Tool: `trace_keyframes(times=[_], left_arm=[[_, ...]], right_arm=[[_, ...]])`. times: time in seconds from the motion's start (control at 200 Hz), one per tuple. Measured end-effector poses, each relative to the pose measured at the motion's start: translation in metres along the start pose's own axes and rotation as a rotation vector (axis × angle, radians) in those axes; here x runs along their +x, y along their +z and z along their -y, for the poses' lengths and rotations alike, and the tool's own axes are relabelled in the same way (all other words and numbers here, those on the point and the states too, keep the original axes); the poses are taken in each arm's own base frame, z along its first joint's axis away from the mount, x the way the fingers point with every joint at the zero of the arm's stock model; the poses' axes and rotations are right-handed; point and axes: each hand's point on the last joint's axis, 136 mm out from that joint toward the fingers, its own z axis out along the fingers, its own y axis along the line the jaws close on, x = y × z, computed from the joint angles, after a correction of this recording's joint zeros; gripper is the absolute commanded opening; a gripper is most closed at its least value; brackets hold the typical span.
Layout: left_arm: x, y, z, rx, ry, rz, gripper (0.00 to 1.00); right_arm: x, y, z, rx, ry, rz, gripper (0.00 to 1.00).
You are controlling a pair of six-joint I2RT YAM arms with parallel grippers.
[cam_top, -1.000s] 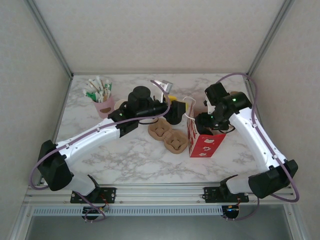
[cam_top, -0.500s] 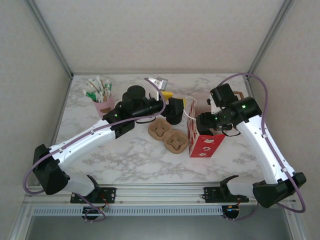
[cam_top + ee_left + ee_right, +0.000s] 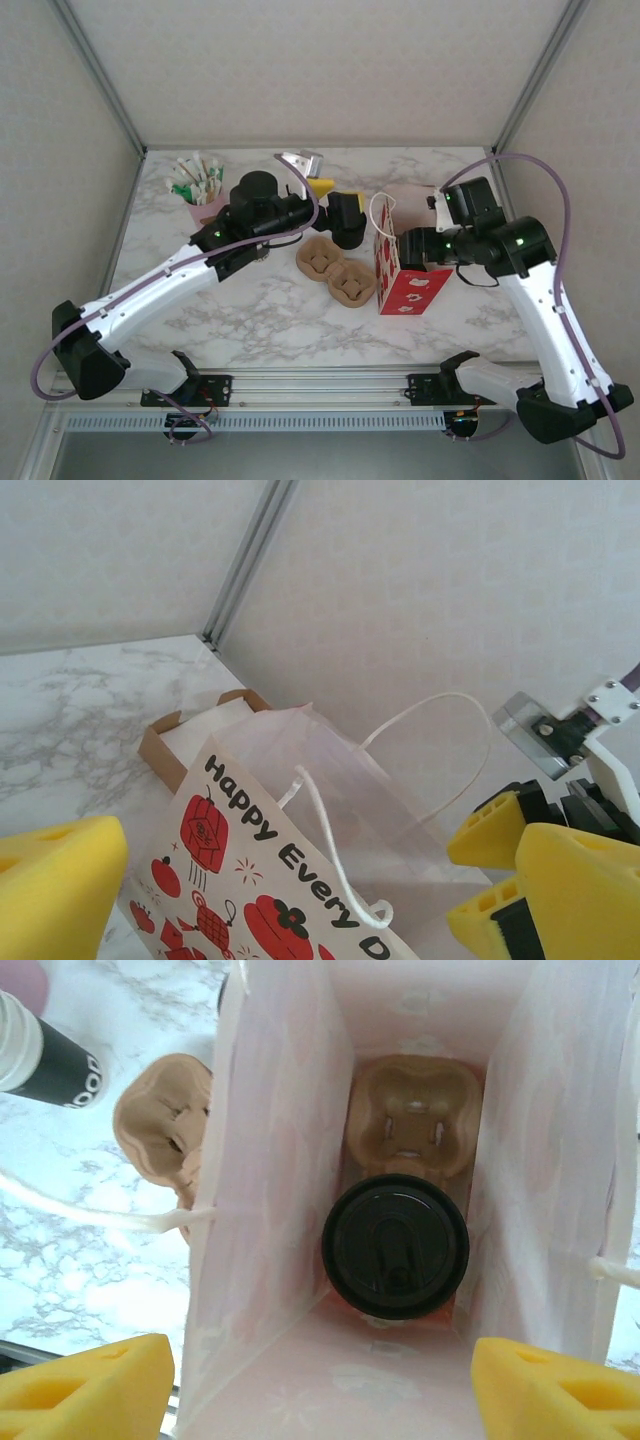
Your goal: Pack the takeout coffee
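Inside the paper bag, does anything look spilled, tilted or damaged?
Nothing stands out. The coffee cup looks upright with its black cover on, sitting in one pocket of the cardboard tray at the bottom of the bag. The tray's other pocket is empty. No liquid shows on the bag's inner walls.

Bright, even, diffuse light from above. Soft, faint shadows under the arms on the marble desk. Mild glare on the black lid; washed-out pale pink on the bag walls. Close-range blur on the yellow fingers. Sharp overhead view.
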Motion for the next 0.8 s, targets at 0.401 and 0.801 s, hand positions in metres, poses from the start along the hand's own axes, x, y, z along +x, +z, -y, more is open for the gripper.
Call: trace_keyframes(times=[0.401,0.801], left_arm=[[-0.004,-0.027,0.001,-0.023,-0.005,0.034,1.0],[0.003,-0.069,-0.001,-0.042,-0.068,0.076,1.0]], right_arm=[[0.006,-0.047,-0.01,-0.104,-0.012,0.167,0.84],[0.032,-0.085,-0.022,-0.245,0.009,0.258,0.92]])
